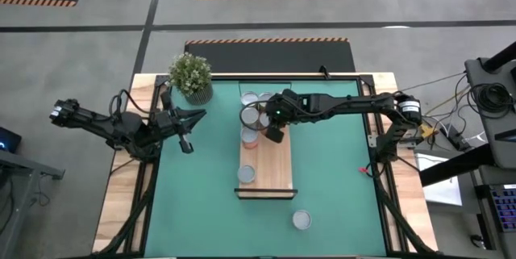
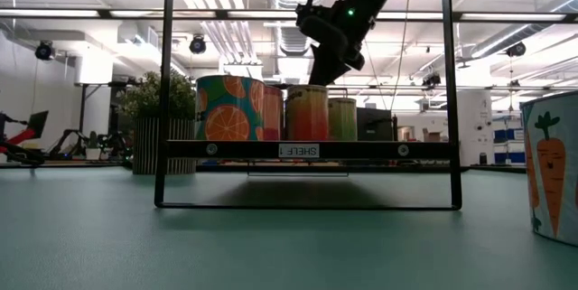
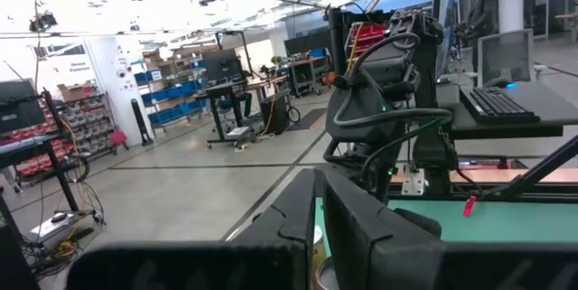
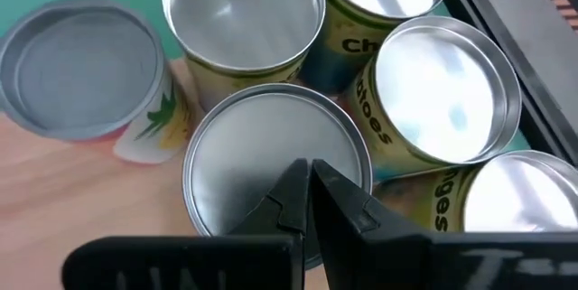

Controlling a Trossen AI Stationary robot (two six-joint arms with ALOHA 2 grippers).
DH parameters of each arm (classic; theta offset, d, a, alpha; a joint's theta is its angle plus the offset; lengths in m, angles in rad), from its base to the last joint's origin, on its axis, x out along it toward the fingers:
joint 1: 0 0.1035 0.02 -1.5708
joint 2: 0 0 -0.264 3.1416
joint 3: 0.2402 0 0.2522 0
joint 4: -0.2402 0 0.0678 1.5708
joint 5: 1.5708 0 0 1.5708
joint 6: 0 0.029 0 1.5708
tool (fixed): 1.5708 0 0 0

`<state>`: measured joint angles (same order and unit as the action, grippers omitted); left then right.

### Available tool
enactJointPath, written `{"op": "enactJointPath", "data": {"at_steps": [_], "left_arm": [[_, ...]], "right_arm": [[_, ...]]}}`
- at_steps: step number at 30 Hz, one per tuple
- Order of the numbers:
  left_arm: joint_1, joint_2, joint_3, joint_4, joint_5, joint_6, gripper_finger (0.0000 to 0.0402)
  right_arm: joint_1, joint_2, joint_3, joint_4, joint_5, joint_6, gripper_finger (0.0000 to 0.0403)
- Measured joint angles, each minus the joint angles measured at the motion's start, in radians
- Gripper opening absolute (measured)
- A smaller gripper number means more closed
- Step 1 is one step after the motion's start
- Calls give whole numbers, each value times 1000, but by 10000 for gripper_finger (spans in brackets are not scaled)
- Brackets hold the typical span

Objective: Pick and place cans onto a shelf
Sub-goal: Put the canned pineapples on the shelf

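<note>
Fingers (image 4: 307,177) of your right arm are clenched empty just above a silver-topped can (image 4: 271,159); spread them before descending.

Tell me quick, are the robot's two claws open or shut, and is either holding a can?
Left gripper: shut, holding nothing, beside the potted green plant.
Right gripper: shut, holding nothing, just above a silver-topped round tin can.

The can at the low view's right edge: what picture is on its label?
An orange carrot with green leaves on the can, clearest in the low view.
</note>
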<state>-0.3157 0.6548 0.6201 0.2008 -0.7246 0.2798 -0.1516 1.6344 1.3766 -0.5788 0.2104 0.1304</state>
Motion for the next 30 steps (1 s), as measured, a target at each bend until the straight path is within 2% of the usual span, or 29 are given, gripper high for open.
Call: {"op": "enactJointPath", "data": {"at_steps": [8,14,30], "left_arm": [[0,0,0,0,0,0,8],[0,0,0,0,0,5,8],[0,1,0,0,5,8,8]], "right_arm": [[2,-25,0,15,0,34,9],[3,-43,0,47,-8,-17,9],[3,13,0,80,-11,-62,9]]}}
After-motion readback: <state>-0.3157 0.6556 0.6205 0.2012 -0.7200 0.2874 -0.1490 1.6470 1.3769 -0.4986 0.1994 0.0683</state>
